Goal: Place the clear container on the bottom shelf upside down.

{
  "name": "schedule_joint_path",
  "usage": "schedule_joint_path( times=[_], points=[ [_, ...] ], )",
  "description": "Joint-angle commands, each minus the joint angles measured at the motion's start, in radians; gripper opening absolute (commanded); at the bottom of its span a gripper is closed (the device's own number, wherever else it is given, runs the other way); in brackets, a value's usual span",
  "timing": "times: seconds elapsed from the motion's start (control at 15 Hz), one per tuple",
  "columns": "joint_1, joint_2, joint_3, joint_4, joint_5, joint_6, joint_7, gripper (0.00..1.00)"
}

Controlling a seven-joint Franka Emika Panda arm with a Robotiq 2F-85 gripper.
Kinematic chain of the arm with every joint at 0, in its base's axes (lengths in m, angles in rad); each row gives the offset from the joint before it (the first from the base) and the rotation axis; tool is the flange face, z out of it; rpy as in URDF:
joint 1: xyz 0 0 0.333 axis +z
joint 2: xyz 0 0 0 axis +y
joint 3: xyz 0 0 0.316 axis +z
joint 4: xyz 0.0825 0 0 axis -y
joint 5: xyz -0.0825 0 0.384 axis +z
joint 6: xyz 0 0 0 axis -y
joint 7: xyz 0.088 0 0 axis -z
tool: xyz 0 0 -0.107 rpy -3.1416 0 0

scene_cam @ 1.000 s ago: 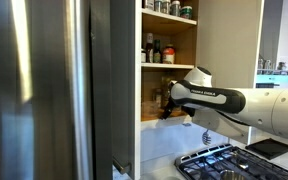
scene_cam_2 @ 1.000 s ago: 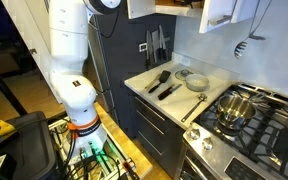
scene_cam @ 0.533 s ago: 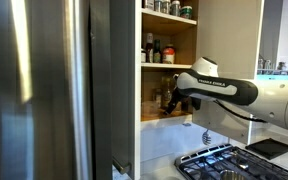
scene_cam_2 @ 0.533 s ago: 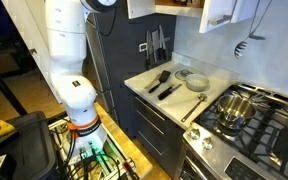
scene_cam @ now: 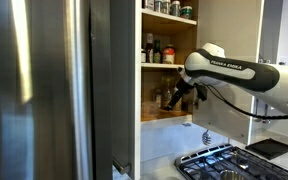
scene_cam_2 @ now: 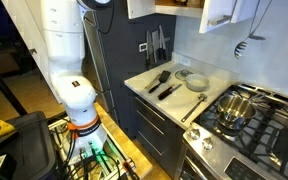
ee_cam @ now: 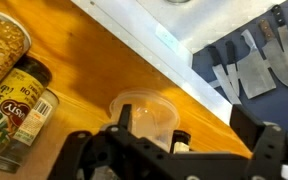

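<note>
Wrist view, L to R: spice jars [ee_cam: 14, 85] stand at far L on the bottom shelf [ee_cam: 94, 70], labels toward the cam. The clear container [ee_cam: 146, 112] sits on the wood near centre, just inside the shelf's white front edge and apart from the jars; can't tell which way up it is. Past that edge, at R and lower down, knives [ee_cam: 246, 62] hang on the wall. Along the frame bottom the gripper [ee_cam: 179, 142] has jaws spread wide, gripping nothing, w/ the container just ahead of them. In an exterior view the arm [scene_cam: 239, 72] reaches from R into the open cupboard [scene_cam: 184, 35] at bottom-shelf level, w/ dark bottles [scene_cam: 154, 50] on the board above.
</note>
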Motion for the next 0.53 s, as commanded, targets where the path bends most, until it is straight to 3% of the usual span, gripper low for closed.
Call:
schedule_joint_path(
  times=[0.0, 0.47],
  points=[
    [-0.011, -0.011, 0.000, 0.037, 0.047, -0.068, 0.058, 1.00],
    [0.033, -0.036, -0.003, 0.093, -0.065, -0.083, 0.245, 1.00]
  ],
)
